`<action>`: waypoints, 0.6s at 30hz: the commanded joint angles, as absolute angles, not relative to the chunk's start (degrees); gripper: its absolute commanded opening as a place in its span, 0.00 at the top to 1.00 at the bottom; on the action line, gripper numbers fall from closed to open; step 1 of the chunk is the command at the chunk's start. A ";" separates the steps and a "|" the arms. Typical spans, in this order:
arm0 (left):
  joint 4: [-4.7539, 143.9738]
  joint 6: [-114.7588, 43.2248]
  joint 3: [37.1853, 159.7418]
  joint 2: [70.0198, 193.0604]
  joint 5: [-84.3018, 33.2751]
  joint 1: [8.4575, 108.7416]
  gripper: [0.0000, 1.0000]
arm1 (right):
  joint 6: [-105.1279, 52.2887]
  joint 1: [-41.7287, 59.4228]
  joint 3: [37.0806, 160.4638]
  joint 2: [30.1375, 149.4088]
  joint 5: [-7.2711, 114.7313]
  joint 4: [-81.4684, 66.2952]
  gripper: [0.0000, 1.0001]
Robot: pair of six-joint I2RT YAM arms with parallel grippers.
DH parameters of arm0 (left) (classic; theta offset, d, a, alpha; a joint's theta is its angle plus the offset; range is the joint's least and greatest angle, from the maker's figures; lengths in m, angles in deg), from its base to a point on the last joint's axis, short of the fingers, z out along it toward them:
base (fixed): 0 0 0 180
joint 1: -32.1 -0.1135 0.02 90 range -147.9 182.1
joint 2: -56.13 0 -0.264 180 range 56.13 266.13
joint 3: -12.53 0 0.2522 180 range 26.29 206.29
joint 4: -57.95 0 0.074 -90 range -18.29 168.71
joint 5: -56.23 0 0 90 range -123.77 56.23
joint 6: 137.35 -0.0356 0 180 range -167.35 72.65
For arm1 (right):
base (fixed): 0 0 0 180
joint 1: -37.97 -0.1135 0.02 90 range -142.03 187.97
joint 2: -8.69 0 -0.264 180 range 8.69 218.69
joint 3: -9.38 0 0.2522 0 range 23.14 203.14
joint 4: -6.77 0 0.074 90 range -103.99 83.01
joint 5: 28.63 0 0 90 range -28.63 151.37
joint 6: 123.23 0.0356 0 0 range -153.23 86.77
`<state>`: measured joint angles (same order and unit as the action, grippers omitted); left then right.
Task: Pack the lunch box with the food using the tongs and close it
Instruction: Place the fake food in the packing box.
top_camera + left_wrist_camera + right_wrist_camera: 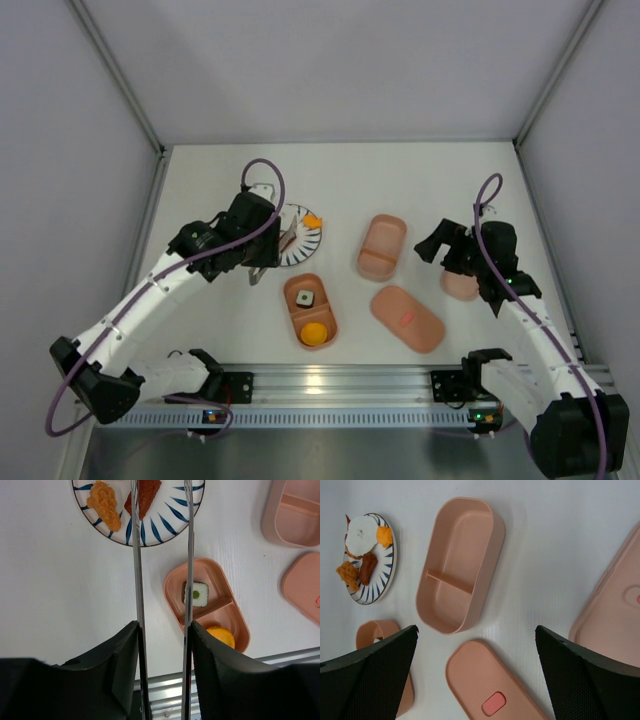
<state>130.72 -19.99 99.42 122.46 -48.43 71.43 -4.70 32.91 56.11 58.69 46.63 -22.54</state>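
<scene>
Nothing written can be read in any view: no label, brand or number. The small red mark (494, 703) on the lid (475, 672) shows no legible characters.

plate (303, 248): left, behind near tray (328, 303) | far tray (382, 246): right of plate | lid (407, 318): right of near tray

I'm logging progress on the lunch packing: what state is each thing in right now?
Near tray: holds a rice roll and an orange piece.
Far tray: empty.
Lid with red mark: off, lying flat.
Other lid: off, partly out of view.
Plate: holds food pieces.
Tongs: gripped by left pincer, arms apart.
Right pincer: open, empty.
</scene>
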 commanded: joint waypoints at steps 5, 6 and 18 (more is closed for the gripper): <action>121.73 -20.89 99.51 125.92 -47.23 69.81 0.51 | -5.37 33.84 57.24 58.00 46.08 -18.77 0.01; 121.11 -20.89 99.07 126.01 -46.79 69.28 0.50 | -5.29 33.84 57.15 57.91 46.08 -18.77 0.01; 110.83 -20.01 97.22 134.53 -39.49 67.17 0.48 | -5.90 33.84 57.77 56.77 46.34 -20.35 0.01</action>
